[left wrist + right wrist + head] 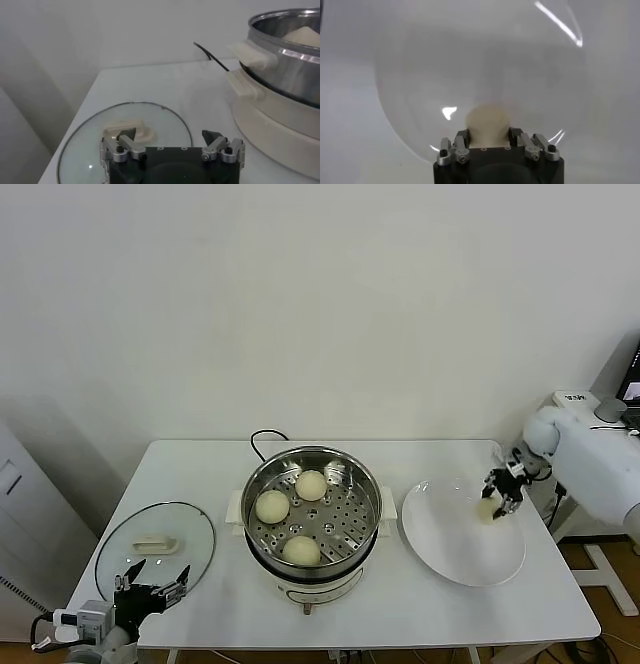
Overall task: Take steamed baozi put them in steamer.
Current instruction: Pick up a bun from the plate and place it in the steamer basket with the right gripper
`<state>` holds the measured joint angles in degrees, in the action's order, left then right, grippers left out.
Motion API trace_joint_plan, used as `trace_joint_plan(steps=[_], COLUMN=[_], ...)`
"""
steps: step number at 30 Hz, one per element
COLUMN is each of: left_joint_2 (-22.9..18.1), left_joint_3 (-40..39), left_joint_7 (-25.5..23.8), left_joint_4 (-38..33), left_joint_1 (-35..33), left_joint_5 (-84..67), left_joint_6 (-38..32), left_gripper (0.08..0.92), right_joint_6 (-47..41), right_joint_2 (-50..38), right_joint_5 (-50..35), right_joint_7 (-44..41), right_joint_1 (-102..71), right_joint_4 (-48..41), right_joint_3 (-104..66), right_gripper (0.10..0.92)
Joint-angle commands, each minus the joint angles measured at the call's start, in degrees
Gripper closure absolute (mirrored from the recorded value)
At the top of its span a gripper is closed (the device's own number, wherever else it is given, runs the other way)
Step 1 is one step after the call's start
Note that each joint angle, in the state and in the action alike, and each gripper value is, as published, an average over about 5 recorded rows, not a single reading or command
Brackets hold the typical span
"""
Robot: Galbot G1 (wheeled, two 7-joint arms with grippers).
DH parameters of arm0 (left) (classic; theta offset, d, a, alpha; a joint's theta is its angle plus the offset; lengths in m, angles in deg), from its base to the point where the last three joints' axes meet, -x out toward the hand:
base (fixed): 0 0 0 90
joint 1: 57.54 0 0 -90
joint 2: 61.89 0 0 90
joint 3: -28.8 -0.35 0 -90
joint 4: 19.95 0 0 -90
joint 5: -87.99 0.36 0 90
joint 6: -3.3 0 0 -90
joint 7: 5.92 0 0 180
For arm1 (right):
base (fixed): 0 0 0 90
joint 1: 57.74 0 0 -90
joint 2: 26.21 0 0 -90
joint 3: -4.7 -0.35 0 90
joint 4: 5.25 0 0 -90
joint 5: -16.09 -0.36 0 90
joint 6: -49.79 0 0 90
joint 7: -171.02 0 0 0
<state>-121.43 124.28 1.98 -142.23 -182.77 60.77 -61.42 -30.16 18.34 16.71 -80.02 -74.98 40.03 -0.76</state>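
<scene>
On the white worktop (pixel 200 474) the steamer (pixel 312 519) stands at the middle, its black cord (pixel 262 440) trailing off the far side. Three steamed baozi lie on its perforated tray: one on the far side (pixel 311 484), one to the left (pixel 272 506) and one on the near side (pixel 301 550).

To the right of the steamer sits a white plate (pixel 463 531). The right tool (pixel 497 493) is over the plate's far right edge, its fingers (pixel 461 138) closed against the two sides of the fourth baozi (pixel 487 509), which is held between them just above the plate.

The left tool (pixel 152 582) is at the near left corner of the worktop, just over the near edge of the glass lid (pixel 155 546), which lies flat to the left of the steamer. Its fingers (pixel 126 141) stand wide apart and hold nothing.
</scene>
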Motion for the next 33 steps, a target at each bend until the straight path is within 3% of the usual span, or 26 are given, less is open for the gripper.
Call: trace_joint_plan(steps=[1,17,33], left_joint_2=[-0.2,-0.2,0.2], left_joint_3=[-0.2,-0.6,-0.9], left_joint_7=[0.1,0.2,0.2], left_joint_4=[-0.6,-1.0,-0.8], left_joint_1=[0.0,0.1,0.5], left_joint_5=[0.4,0.6,0.5], left_joint_6=[0.2,0.3,0.3], left_gripper=[0.177,0.177,0.177], right_joint_6=[-14.6,-31.3,-41.1], right_joint_2=[-5.4,5.1,10.3], right_joint_5=[-28.4,-51.0,-56.5], right_joint_7=[0.4,10.8,26.1], right_joint_1=[23.8,38.1,35.0], right_joint_4=[20.4,33.6,42.9], right_joint_3=[25.5,34.2,35.4], right_gripper=[0.533,0.533,0.533])
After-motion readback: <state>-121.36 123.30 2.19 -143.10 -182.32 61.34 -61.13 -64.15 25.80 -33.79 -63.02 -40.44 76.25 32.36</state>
